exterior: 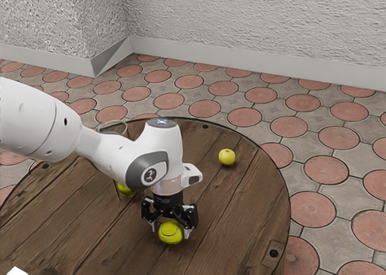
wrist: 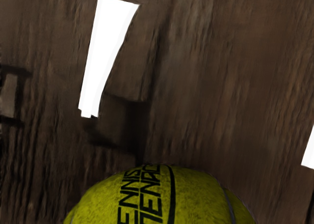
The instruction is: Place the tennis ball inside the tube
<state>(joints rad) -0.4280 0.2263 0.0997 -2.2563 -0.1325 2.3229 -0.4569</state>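
Item under inspection: the tennis ball (exterior: pixel 170 233), at the table's near side in the exterior view, directly beneath the gripper (exterior: pixel 171 231) and well apart from the tube (exterior: pixel 112 122). Whether it bears on the table (exterior: pixel 241 214) or hangs just clear of it cannot be established.

Tool condition: the gripper is set down around the ball, one side of it to each flank. Whether it is grasping the ball or merely straddling it cannot be told.

The tube is clear-walled, upright and partly masked by the arm (exterior: pixel 136 154); a second yellow ball (exterior: pixel 125 189) shows low down, apparently within it. A yellow apple (exterior: pixel 227 157) stands apart on the table and is not part of the work.

Handling assessment: the ball should prove light and springy, its felt giving good friction — slipping and breakage are minor risks. Hold is best taken across the widest part, from opposite sides; a grip high on the curve could squeeze it downward and out.

Judged step: secure the grasp, then raise the ball above the tube's rim, centre it and release. Main hazard — knocking the tube, likely light, with the ball or the gripper during the approach.
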